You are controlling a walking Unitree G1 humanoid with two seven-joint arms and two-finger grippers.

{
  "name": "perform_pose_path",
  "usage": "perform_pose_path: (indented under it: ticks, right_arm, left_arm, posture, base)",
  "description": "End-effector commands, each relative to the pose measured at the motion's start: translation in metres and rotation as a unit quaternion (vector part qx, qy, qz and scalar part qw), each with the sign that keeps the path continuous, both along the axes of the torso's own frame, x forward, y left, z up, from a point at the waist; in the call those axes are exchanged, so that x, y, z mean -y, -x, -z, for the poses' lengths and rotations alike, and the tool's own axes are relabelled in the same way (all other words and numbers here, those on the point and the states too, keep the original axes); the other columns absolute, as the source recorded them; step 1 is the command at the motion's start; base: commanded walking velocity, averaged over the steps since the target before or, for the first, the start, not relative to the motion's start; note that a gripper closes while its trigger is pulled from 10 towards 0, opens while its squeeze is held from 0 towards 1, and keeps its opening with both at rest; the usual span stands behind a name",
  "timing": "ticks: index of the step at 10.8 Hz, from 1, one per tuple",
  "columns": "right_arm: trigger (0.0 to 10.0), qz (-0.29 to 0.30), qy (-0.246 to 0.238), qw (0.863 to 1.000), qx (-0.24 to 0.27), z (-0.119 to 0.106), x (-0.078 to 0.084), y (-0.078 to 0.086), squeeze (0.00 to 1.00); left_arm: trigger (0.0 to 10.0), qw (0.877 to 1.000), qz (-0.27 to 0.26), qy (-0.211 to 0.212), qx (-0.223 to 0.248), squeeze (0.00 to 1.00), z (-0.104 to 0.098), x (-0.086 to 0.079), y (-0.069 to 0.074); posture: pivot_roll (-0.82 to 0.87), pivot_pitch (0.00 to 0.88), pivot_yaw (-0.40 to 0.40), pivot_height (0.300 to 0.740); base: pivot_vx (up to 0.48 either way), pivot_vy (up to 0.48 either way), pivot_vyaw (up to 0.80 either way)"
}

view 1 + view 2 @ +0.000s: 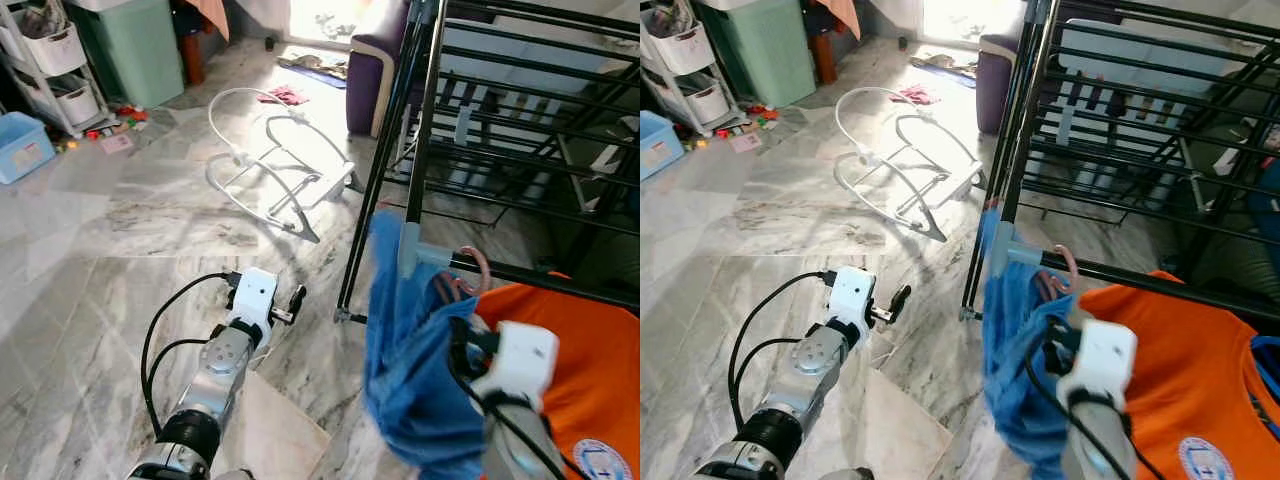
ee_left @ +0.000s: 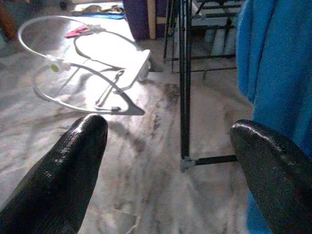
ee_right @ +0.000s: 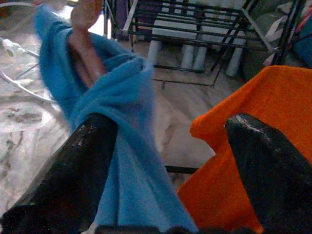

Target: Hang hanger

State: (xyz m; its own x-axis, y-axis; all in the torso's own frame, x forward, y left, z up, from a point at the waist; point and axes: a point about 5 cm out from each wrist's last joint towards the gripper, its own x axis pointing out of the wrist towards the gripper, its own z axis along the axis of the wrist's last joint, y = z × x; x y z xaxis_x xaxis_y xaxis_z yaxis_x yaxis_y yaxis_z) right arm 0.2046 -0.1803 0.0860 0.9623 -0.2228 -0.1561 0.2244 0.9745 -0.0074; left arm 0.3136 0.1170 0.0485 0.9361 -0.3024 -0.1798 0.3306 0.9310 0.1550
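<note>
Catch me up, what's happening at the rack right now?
The right end effector is up at the black drying rack, its fingers open around a blue garment on a pink hanger. The hanger's hook sits at the rack's front rail, beside an orange shirt already draped there. The left end effector is open and idle, held low over the marble floor. A white bouncer frame lies on the floor beyond.

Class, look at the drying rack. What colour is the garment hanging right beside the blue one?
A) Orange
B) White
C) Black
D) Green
A: an orange garment hangs on the black drying rack right next to the blue garment, just past the right gripper.
</note>
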Motion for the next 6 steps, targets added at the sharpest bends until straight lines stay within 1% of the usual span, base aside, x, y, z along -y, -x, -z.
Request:
perform_pose_path:
  ticks: [1,2,3,4,5,6]
  right_arm:
    - [10.0,-0.001,0.023,1.000,0.017,-0.007,0.003,0.004,1.00]
    - [10.0,-0.001,0.041,0.999,0.017,-0.006,0.004,0.012,1.00]
    - [10.0,0.004,0.041,0.999,0.018,-0.006,0.006,0.014,1.00]
    - [10.0,0.011,0.048,0.999,0.022,-0.007,0.009,0.020,1.00]
    - [10.0,0.006,0.067,0.998,0.021,-0.005,0.010,0.025,1.00]
    - [10.0,0.004,0.071,0.997,0.021,-0.005,0.011,0.025,1.00]
  left_arm:
    - [10.0,1.000,-0.003,-0.018,-0.001,0.00,0.001,-0.001,0.001]
    - [10.0,0.999,0.001,-0.028,0.021,0.00,-0.005,-0.004,0.001]
    - [10.0,0.999,0.004,-0.029,0.026,0.00,-0.006,-0.007,0.002]
    - [10.0,0.999,0.003,-0.033,0.027,0.00,-0.005,-0.016,0.006]
    - [10.0,0.998,-0.006,-0.052,0.043,0.00,-0.010,-0.033,0.011]
    - [10.0,0.997,-0.007,-0.063,0.050,0.00,-0.014,-0.040,0.013]
  posture:
    - [0.08,0.117,-0.066,0.740]
    - [0.08,0.114,-0.065,0.740]
    - [0.08,0.114,-0.065,0.740]
    - [0.08,0.112,-0.074,0.740]
    - [0.08,0.110,-0.084,0.740]
    - [0.09,0.108,-0.089,0.740]
  base:
    - [0.000,0.000,0.00]
    - [0.000,0.000,0.00]
    - [0.000,0.000,0.00]
    - [0.000,0.000,0.00]
    - [0.000,0.000,0.00]
    - [0.000,0.000,0.00]
